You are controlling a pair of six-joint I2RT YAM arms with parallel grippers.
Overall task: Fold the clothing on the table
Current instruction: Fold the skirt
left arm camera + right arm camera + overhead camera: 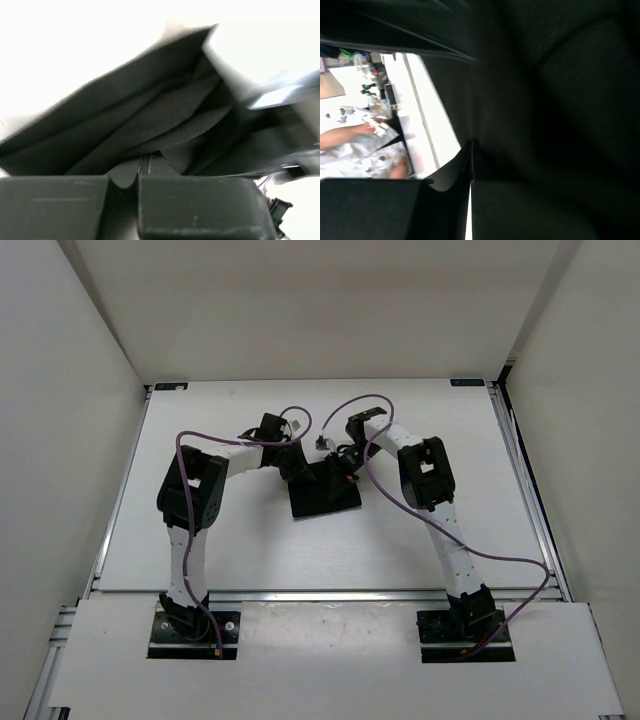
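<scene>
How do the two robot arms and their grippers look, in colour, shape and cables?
The left arm and the right arm have white tubular links with bulky black joints and black bases. A thin purple cable loops along each. The left gripper and right gripper have blocky, matte dark fingers.

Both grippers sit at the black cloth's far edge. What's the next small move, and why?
Probably lift both grippers together a little, peeling that edge up. The left gripper and right gripper each look shut on the far edge of the clothing, while the rest lies on the table.
</scene>
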